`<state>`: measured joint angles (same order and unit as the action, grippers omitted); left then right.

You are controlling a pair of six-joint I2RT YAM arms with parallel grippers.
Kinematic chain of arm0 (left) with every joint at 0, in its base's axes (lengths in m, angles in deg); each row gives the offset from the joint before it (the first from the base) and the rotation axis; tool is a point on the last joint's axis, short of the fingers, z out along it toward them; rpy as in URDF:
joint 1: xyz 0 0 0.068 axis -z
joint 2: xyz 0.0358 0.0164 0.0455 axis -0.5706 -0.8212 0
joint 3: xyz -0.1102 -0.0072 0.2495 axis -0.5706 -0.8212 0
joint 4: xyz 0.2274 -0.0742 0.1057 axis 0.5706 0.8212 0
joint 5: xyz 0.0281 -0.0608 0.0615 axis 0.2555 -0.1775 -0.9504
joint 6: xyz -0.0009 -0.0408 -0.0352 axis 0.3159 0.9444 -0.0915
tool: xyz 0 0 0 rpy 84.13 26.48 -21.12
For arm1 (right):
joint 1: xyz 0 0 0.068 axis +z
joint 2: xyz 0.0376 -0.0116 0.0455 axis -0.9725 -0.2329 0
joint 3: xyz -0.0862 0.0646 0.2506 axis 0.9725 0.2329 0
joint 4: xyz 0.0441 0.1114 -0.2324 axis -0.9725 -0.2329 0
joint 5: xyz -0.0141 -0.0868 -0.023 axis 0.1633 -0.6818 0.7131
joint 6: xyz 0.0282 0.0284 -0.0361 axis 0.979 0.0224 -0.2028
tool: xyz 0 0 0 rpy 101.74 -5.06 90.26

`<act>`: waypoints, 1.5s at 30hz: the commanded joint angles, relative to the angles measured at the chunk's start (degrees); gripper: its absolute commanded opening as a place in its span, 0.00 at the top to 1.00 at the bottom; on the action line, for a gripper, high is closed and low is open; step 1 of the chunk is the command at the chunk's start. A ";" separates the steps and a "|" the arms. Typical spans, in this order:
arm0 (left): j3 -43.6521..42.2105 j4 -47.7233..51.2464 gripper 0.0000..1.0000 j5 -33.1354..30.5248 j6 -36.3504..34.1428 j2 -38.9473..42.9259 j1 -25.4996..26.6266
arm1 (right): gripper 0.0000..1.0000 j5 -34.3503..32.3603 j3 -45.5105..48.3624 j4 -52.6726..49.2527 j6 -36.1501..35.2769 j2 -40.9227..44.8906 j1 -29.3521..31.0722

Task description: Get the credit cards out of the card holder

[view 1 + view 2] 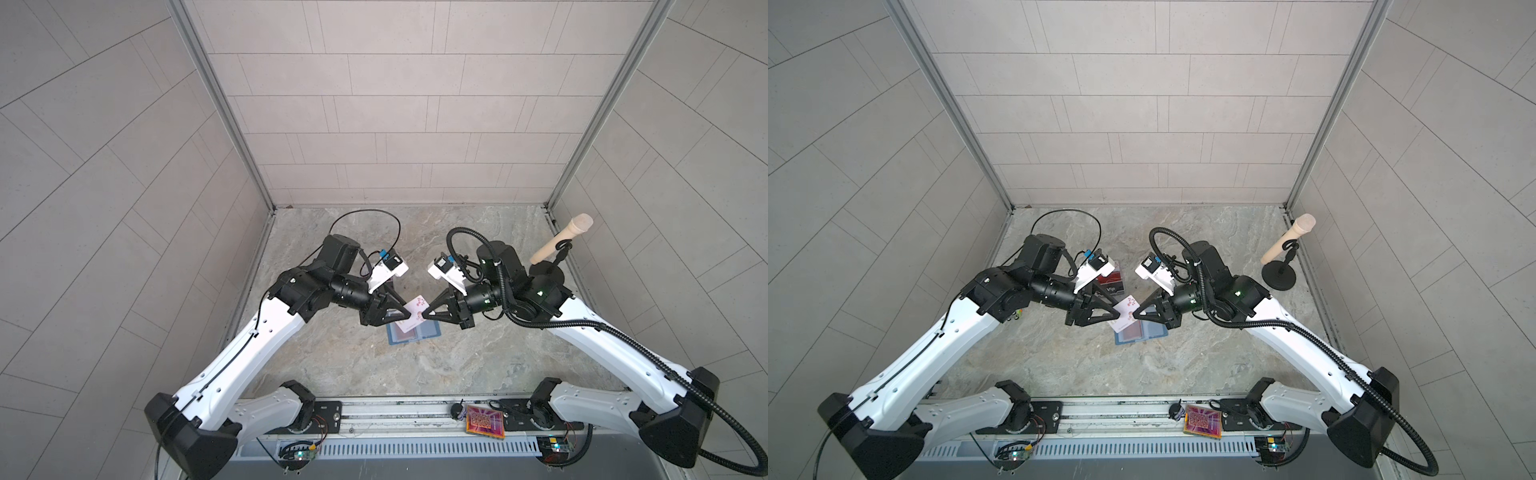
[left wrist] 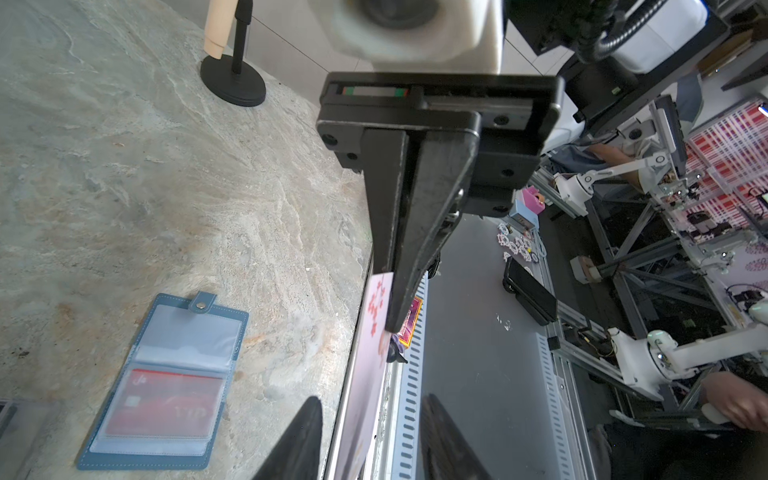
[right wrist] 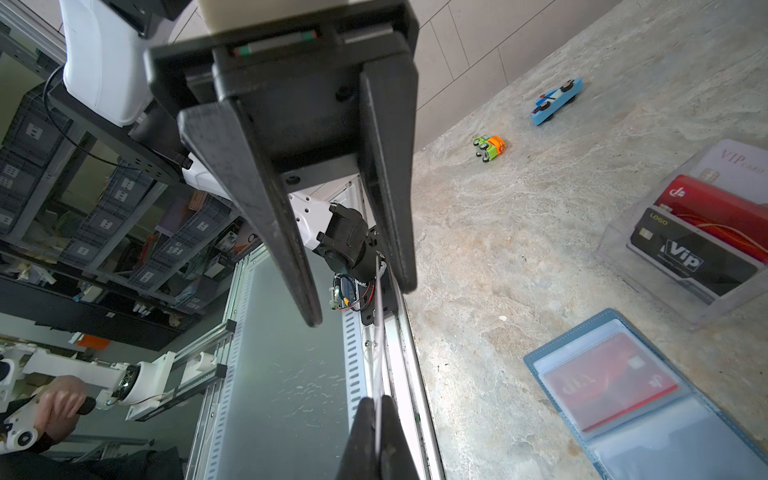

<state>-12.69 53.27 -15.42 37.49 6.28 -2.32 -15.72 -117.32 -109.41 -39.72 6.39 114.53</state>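
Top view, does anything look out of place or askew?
Yes. A patterned tile lies askew on the front rail, off the table. Nothing looks spilled or damaged.

**Card lettering around the holder**
Inside the holder [image 2: 166, 461], the red card [image 2: 166, 403] shows gold "VIP" through its clear sleeve. In the clear stand [image 3: 648, 291] near the holder, the black card [image 3: 690, 257] reads "Vip" in white, with gold "LOGO" by its chip. The white card [image 3: 739, 162] behind it reads "VIP CARD". The small print under "Vip" is too fine to read.
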 commanded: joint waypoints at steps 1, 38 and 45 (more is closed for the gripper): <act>1.77 1.85 0.65 1.61 -1.04 -0.19 -0.19 | 1.00 0.79 -1.09 1.10 -2.11 -0.09 0.41; 9.09 7.71 1.00 -40.29 -30.35 -15.92 -6.23 | 0.24 -42.44 8.12 -4.96 5.15 8.94 -1.67; 16.79 9.44 1.00 -41.40 -39.26 -27.60 -10.73 | 0.22 -45.39 10.24 -5.17 6.35 10.48 -1.96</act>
<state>1.80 61.01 -55.51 4.74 -19.80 -12.64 -57.95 -107.24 -113.60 -34.27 15.90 112.83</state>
